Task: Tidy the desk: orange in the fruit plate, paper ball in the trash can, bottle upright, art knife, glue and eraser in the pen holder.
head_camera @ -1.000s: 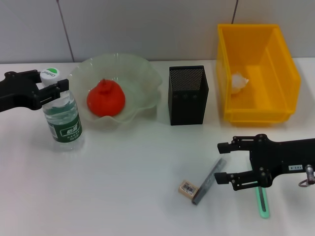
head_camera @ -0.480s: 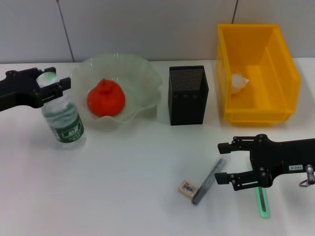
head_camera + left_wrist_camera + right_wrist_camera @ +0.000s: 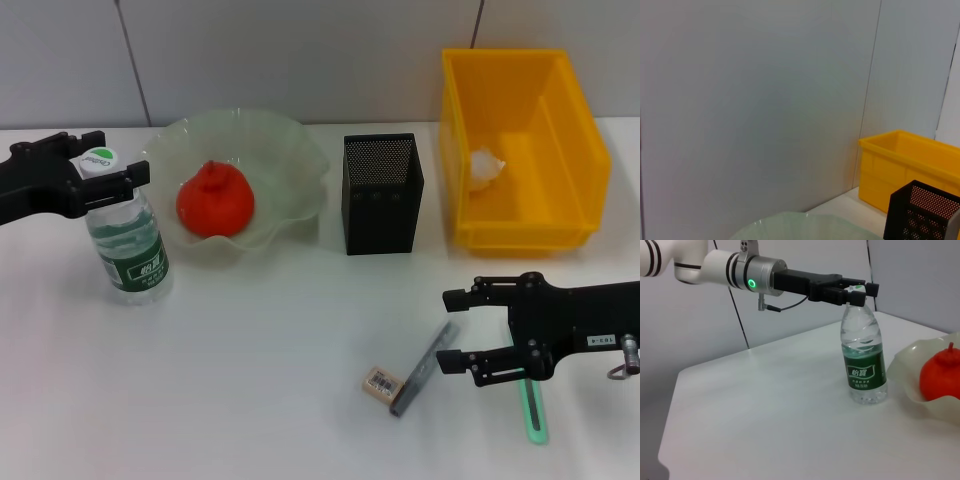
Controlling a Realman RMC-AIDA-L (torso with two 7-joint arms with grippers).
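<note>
The clear bottle [image 3: 127,238] with a green label stands upright on the table left of the fruit plate [image 3: 290,160]. My left gripper [image 3: 100,165] is opening at its white cap and neck; the right wrist view shows the fingers at the bottle [image 3: 863,360]. The orange [image 3: 214,200] lies in the plate. A paper ball [image 3: 487,167] sits in the yellow trash can [image 3: 575,150]. The black mesh pen holder [image 3: 382,195] stands between them. My right gripper [image 3: 452,330] is open low at the front right, and the grey art knife [image 3: 423,370] has its far end between the fingertips. The eraser [image 3: 381,384] lies left of the knife. The green glue [image 3: 533,405] lies partly under the right arm.
The trash can [image 3: 910,170], the pen holder [image 3: 922,212] and the plate's rim [image 3: 805,227] show in the left wrist view against a grey wall. In the right wrist view the orange [image 3: 940,377] sits in the plate [image 3: 907,365] beside the bottle.
The bottle leaned half a second ago and now stands upright again, a little nearer the plate, with my left gripper opening at its cap. The right arm has not moved.
</note>
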